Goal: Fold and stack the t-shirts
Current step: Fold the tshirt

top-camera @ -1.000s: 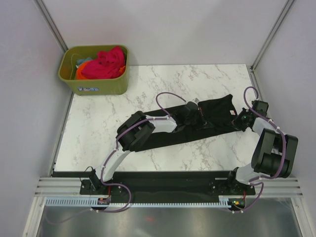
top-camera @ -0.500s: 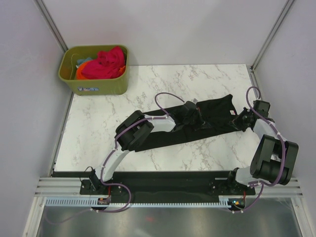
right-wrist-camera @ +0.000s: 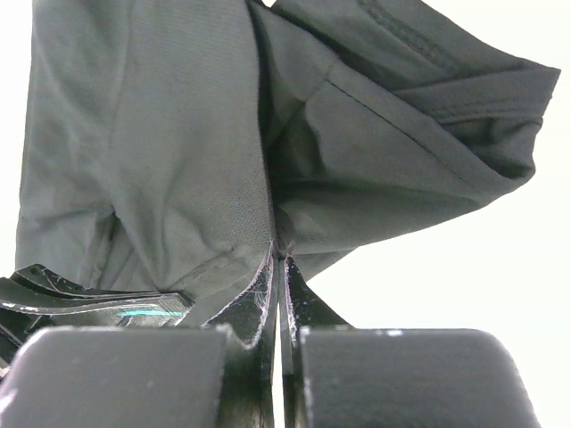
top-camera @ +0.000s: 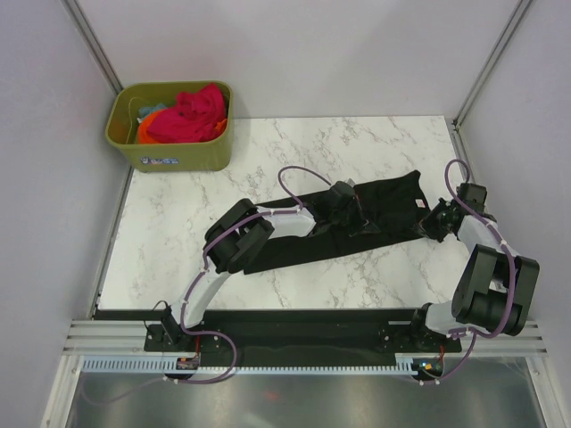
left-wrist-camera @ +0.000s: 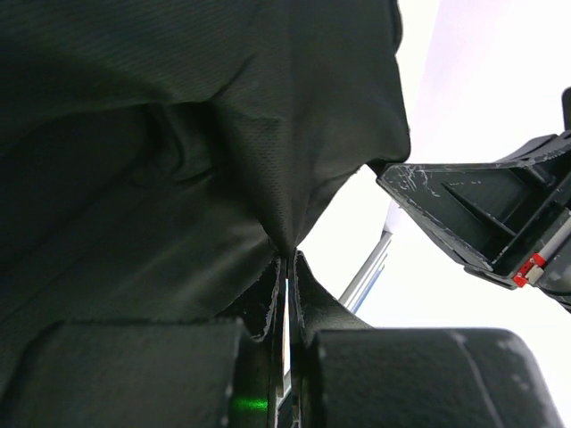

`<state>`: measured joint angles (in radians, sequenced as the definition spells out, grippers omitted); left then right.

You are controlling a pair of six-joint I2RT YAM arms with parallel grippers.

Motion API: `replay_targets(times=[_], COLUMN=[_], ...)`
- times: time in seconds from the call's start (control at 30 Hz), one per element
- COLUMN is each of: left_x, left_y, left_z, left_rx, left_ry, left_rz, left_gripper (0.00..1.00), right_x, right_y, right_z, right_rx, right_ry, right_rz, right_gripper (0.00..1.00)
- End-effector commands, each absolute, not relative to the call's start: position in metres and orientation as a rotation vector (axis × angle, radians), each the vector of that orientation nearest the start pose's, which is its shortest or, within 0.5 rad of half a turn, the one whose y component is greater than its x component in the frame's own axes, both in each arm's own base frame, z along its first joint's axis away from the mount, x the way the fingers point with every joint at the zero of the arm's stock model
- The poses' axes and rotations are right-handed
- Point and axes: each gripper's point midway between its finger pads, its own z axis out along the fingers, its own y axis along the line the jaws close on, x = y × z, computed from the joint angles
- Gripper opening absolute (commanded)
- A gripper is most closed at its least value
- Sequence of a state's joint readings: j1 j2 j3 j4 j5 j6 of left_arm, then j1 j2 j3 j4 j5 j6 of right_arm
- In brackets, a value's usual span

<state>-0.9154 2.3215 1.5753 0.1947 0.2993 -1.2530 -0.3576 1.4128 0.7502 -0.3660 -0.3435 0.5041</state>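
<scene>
Black t-shirt (top-camera: 393, 201) lies stretched in a long, slanted band across the middle of a white marble table (top-camera: 205, 196). Its lower end is near the left arm's elbow and its upper end reaches toward the table's right edge.

The left gripper (top-camera: 355, 210) is over the middle of the shirt. Its wrist camera shows the two fingers pressed together on a small pinched peak of black cloth, which is drawn up into folds. The right gripper (top-camera: 430, 221) is at the shirt's right end. Its fingers are likewise closed tight on a pinch of the fabric, with a hemmed edge bunched just above them.

At the far left corner, on the marble, stands an olive-green bin (top-camera: 169, 156). It is heaped with a pink-red t-shirt (top-camera: 192, 111), and an orange t-shirt (top-camera: 145, 131) shows beside that.
</scene>
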Motion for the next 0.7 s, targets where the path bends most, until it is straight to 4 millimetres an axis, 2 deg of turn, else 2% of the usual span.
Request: replay_targets(times=[0.0,0.13,0.3,0.33,0.37,0.47,0.53,0.57,0.6,0.67], left_x=[0.298,0.298,0.291,0.291,0.29,0.287,0.287,0.285,0.286,0.289], left_y=[-0.539,-0.537,-0.536,-0.535,-0.532,-0.523,-0.519,-0.508,-0.503,-0.488], left_z=[0.084,0.081,0.076,0.076,0.075,0.075,0.094,0.09,0.104,0.111], left_rx=[-0.175,-0.171,-0.15,-0.152,-0.146,-0.119,-0.086,-0.075,-0.058,-0.026], left_ry=[2.52,2.528,2.553,2.554,2.565,2.595,2.567,2.604,2.585,2.58], left_rz=[-1.475,-1.463,-1.457,-1.452,-1.433,-1.37,-1.36,-1.275,-1.261,-1.197], left_gripper=[0.02,0.02,0.09,0.12,0.21,0.33,0.37,0.39,0.41,0.45], right_x=[0.297,0.292,0.292,0.291,0.292,0.293,0.294,0.299,0.3,0.306], right_y=[-0.038,-0.041,-0.035,-0.034,-0.035,-0.035,-0.035,-0.037,-0.037,-0.039], right_z=[0.05,0.046,0.05,0.049,0.05,0.053,0.056,0.064,0.067,0.08], right_rx=[0.99,1.004,0.985,0.985,0.988,1.006,1.023,1.035,1.039,1.043], right_ry=[2.413,2.427,2.421,2.43,2.432,2.439,2.436,2.412,2.401,2.361], right_rz=[0.443,0.424,0.467,0.471,0.474,0.476,0.476,0.479,0.481,0.484], right_gripper=[0.0,0.0,0.0,0.02,0.05,0.16,0.19,0.19,0.2,0.23])
